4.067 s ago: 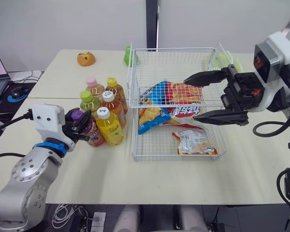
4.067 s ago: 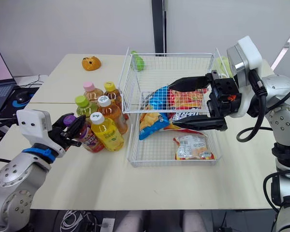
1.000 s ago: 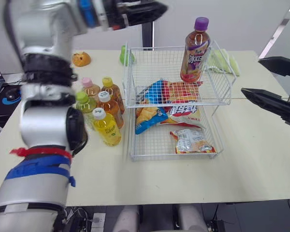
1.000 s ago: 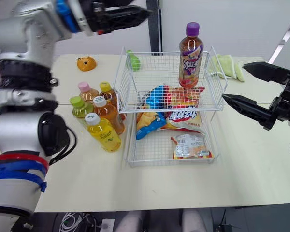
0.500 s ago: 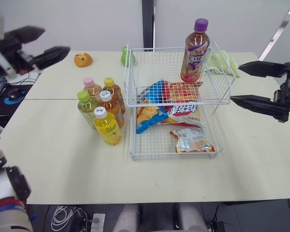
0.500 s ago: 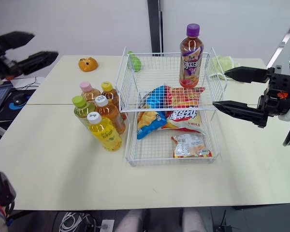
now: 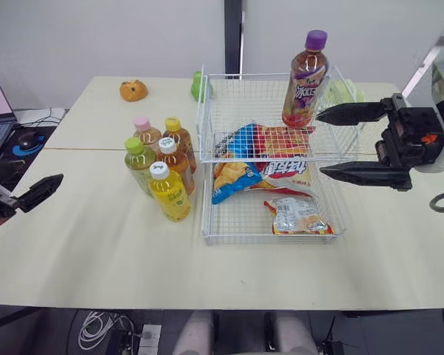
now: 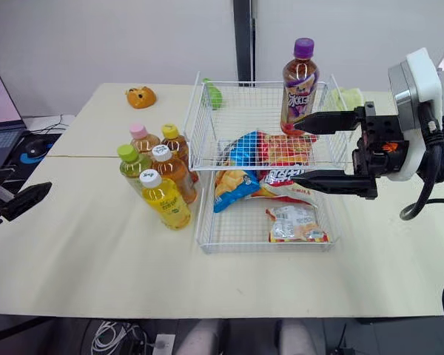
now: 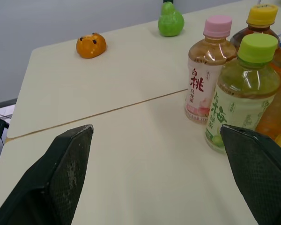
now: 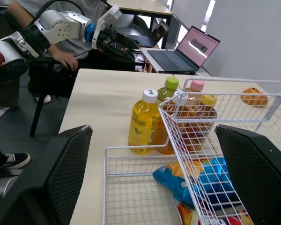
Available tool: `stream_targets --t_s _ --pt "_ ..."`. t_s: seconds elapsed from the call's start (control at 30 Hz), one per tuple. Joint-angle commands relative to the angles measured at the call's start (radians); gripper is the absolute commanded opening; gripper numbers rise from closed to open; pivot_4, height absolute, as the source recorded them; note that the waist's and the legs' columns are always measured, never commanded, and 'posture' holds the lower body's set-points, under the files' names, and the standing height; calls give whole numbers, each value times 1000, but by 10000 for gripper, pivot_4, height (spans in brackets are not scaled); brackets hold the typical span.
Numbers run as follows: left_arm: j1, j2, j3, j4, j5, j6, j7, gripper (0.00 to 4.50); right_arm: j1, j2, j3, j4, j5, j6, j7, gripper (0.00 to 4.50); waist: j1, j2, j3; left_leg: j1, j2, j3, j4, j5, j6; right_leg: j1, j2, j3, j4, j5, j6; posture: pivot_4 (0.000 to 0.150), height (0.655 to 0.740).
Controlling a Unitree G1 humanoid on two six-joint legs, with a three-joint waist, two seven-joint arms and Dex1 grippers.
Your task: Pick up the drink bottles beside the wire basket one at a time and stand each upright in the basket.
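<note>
Five drink bottles [image 7: 161, 166] overlap, rear ones part-hidden | your left gripper [image 9: 154, 130] agape at table [image 7: 96, 251] edge | right gripper [image 7: 324, 143] agape by wire basket [image 7: 274, 240] rim

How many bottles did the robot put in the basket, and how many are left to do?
Done: one. The purple-capped bottle stands upright on the top shelf of the wire basket.
In hand: nothing. The left gripper and the right gripper are both open and empty.
Left: five bottles stand in a bunch on the table beside the basket, waiting for their turn.
</note>
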State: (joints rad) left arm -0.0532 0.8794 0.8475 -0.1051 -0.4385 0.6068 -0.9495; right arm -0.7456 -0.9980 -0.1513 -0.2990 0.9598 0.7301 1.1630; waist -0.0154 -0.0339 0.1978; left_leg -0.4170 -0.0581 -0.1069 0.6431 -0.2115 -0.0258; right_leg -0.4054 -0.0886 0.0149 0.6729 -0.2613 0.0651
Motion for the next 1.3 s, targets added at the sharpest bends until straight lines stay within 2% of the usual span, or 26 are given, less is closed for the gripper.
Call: stream_targets --t_s 0.03,0.3,0.5,0.67,0.87,1.3 --pt "32 -9 49 -87 -58 23 33 44854 -32 14 6 0 -12 -6 17 45000 0 0 0 0 0 1 0 0 0 0 0 0 0 0 0 1500 7400" --pt "64 -75 0 -226 -151 102 148 44854 -52 47 28 -2 -38 3 19 45000 -1 0 0 0 0 1 -1 0 0 -1 0 0 0 0 0 1500 7400" --pt "-28 -162 -96 -360 -228 176 332 44854 -56 55 23 -12 -32 9 21 45000 7 0 0 0 0 1 0 0 0 0 1 0 0 0 0 1500 7400" --pt "-126 -206 -196 -395 -223 198 486 44854 -61 60 21 -16 -32 14 19 45000 11 0 0 0 0 1 0 0 0 0 2 0 1 0 0 1500 7400" --pt "-275 -272 -346 -372 -155 207 670 44854 -68 68 21 -19 -32 19 15 45000 13 0 0 0 -1 1 1 0 0 0 4 0 1 0 0 1500 7400" --pt "-360 -265 -461 -217 -104 188 657 44854 -64 84 5 -34 -70 11 -43 45000 11 0 0 0 -1 1 0 0 0 0 4 0 1 0 0 1500 7400"
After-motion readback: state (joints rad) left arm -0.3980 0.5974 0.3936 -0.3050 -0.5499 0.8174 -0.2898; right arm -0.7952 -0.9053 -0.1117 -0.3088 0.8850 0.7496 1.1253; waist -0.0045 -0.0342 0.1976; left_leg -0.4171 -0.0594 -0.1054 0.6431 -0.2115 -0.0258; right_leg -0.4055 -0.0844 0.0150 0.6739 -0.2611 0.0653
